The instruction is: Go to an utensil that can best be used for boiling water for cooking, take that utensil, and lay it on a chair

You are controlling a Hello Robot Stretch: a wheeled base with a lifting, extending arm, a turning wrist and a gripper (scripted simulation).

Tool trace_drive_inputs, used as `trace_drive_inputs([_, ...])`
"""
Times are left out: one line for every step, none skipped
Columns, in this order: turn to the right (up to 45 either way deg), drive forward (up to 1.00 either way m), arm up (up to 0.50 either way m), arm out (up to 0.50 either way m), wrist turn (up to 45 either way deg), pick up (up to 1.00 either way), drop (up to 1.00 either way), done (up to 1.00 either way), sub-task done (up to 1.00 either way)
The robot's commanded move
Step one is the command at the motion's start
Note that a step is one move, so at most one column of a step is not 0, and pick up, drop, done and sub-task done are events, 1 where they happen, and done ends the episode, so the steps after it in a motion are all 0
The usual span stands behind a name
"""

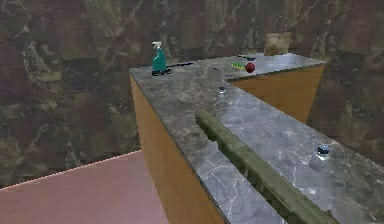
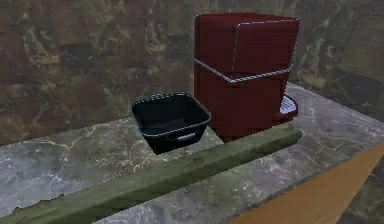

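Black pot on the marble tabletop
Squarish with rounded corners, open-topped, a pale handle on its near wall, standing just beside a dark red appliance; the jaws' state cannot be told

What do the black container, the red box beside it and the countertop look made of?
Black container: probably coated metal or plastic, glossy, with pale highlights on its rim. Red box: smooth dark-red shell, maybe plastic, with a silvery metal-looking band. Countertop: polished stone, marble by its grey veining.
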Motion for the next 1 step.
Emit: trace_drive_inputs([0.0, 0.0, 0.5, 0.0, 0.0, 0.0, 0.0, 0.0, 0.0])
